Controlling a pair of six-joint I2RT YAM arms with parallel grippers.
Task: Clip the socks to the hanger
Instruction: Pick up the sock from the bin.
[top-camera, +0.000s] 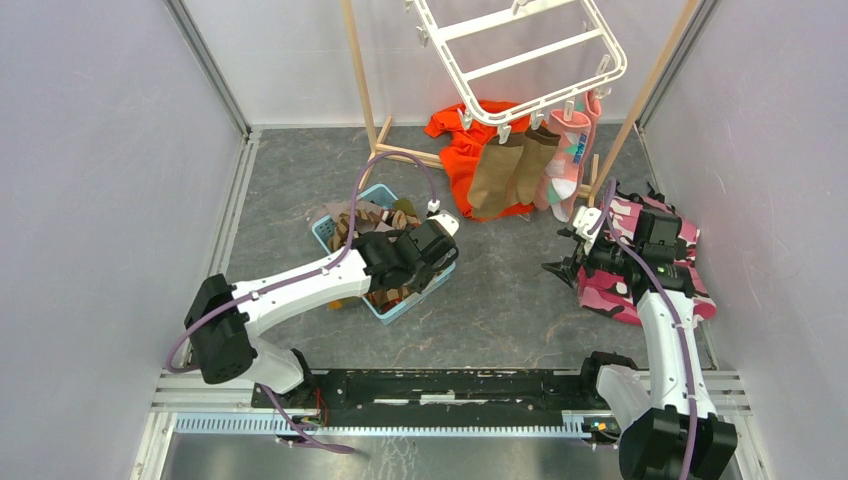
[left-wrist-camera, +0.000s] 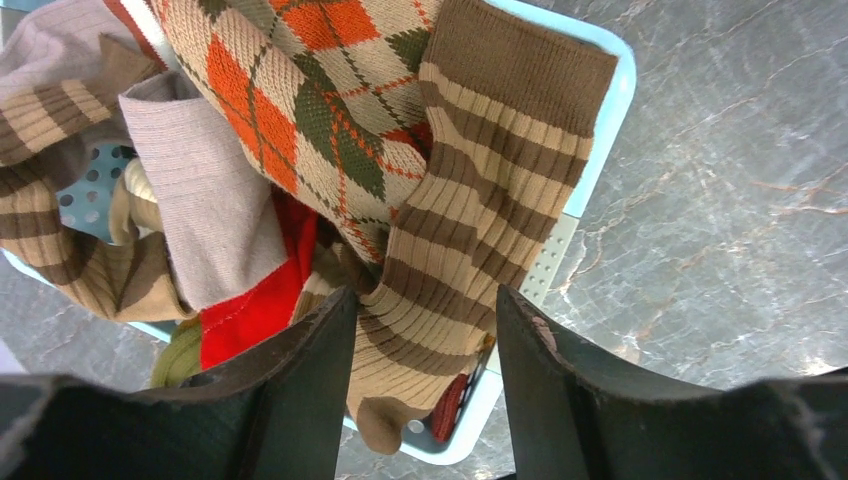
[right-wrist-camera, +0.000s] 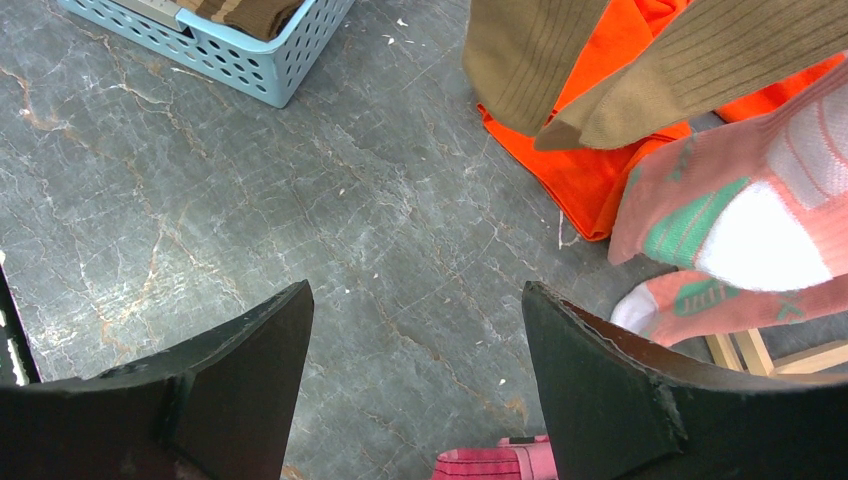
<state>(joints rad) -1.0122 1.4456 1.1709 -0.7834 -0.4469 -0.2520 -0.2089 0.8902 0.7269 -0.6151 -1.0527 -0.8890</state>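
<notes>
The left gripper (left-wrist-camera: 425, 300) stood part-open astride the striped sock (left-wrist-camera: 480, 180), not pinching; the right gripper (right-wrist-camera: 415, 300) gaped empty. Soft, floppy knit: probably best pinched at the cuff

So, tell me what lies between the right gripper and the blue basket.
Only bare grey tabletop from the right gripper to the basket; the right wrist view shows it.
</notes>
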